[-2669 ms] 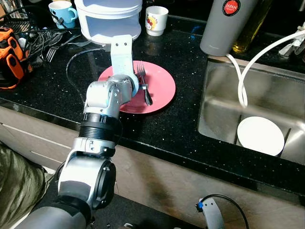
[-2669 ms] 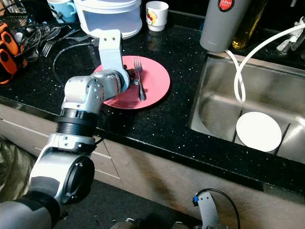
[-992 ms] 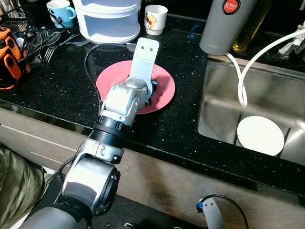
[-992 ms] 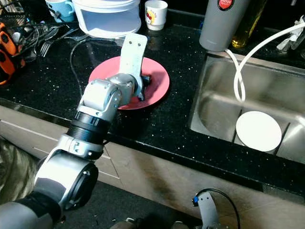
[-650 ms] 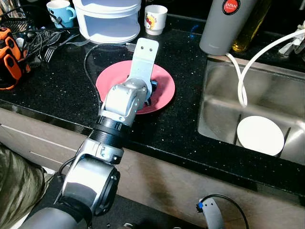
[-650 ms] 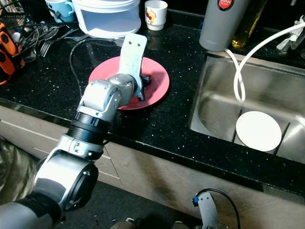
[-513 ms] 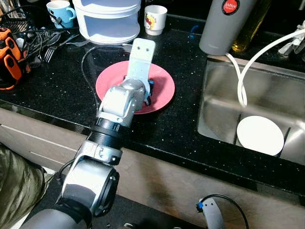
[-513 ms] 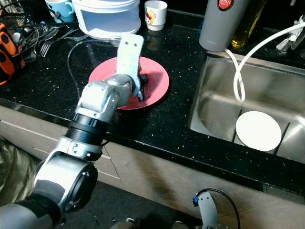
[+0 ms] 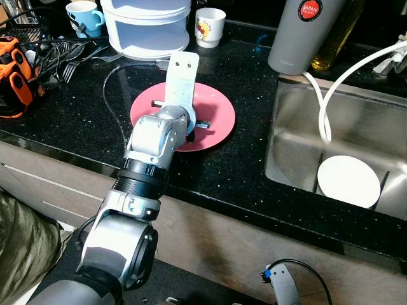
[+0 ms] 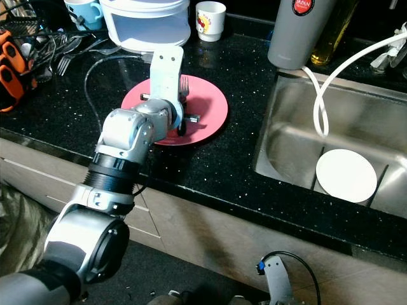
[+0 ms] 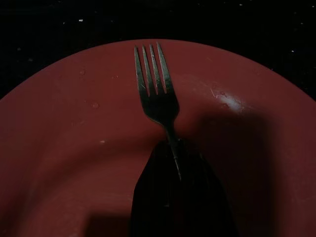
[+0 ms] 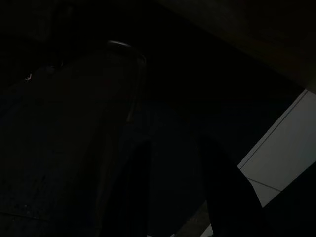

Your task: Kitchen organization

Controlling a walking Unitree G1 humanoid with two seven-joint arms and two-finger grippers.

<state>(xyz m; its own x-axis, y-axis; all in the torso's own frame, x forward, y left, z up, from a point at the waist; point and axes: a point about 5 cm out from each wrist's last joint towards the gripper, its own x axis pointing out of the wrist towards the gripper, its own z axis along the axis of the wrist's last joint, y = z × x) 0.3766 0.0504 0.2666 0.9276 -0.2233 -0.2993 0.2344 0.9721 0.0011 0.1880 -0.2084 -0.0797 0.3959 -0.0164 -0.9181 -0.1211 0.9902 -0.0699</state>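
Counter point(image 9: 241, 171): black, speckled, with a steel sink point(image 9: 356, 136) set in at its right end.

Plate point(image 9: 219, 114): pink, flat on the counter, left of the sink.

Fork point(image 11: 157, 96): lies on the plate, tines pointing away from the robot toward the back of the counter.

Left gripper point(image 11: 177, 163): down over the middle of the plate, silver arm reaching in from the counter's front edge. In the left wrist view the black fingers point(image 11: 158, 197) sit pressed together around the fork's handle, tines sticking out beyond them. Closed on the fork, which rests on the plate or just above it; I cannot tell which.

Right gripper point(image 12: 173, 197): hangs idle below the counter. Its wrist view is very dark; two fingers show with a gap between them, nothing held.

White plate point(image 9: 348, 181): in the sink basin, well apart from the pink one.

White hose point(image 9: 324, 108): curves from the right into the sink.

Grey flask point(image 9: 299, 35): upright at the sink's back left corner.

White cup point(image 9: 210, 27): at the back of the counter, beyond the plate.

White container point(image 9: 146, 28): just left of the cup.

Blue mug point(image 9: 82, 16): left of the container.

Rack point(image 9: 38, 38): far left, wire, with cutlery.
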